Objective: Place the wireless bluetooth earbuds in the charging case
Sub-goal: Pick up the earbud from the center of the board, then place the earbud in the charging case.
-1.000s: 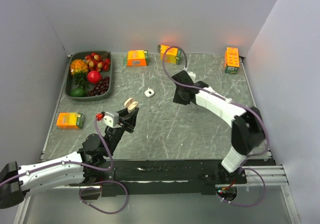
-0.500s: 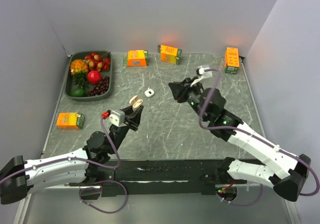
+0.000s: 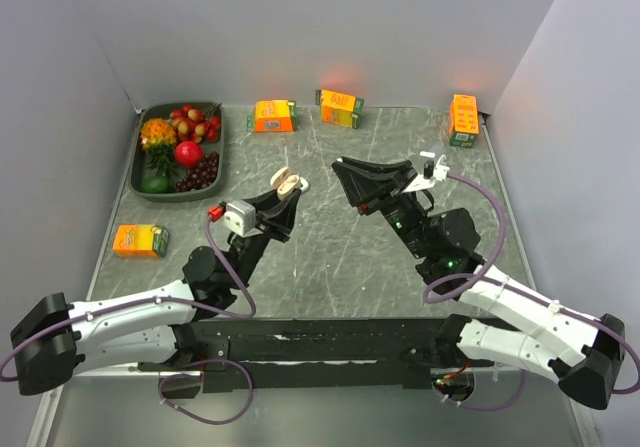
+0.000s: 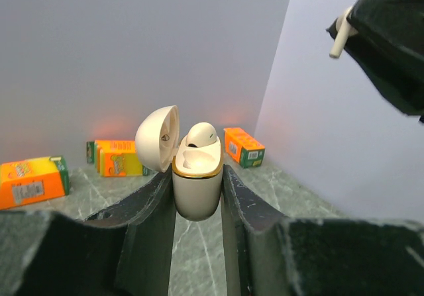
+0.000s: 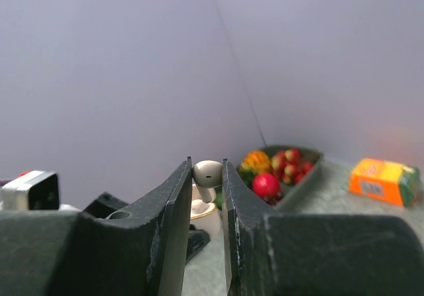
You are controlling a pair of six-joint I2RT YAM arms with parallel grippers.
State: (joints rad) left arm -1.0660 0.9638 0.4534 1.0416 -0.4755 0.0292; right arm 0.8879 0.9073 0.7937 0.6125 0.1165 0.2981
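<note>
left pincer [image 4: 197, 177] clamped on open charging case [image 4: 196, 195] | seated earbud [image 4: 201, 135] in case | right pincer [image 5: 206, 169] clamped on second earbud [image 5: 208, 173]

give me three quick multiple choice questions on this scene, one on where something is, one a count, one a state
1. In the top view, the fruit tray sits at the table's:
A. far left corner
B. far right corner
C. near edge, middle

2. How many orange cartons are on the table?
A. two
B. four
C. six

3. The lid of the charging case in the left gripper is:
A. shut
B. open
C. off, lying on the table

Answers:
1 A, the tray lies by the left wall at the back.
2 B, three lie toward the back and one near the left edge.
3 B, the lid is hinged back and an earbud sits inside.
</note>
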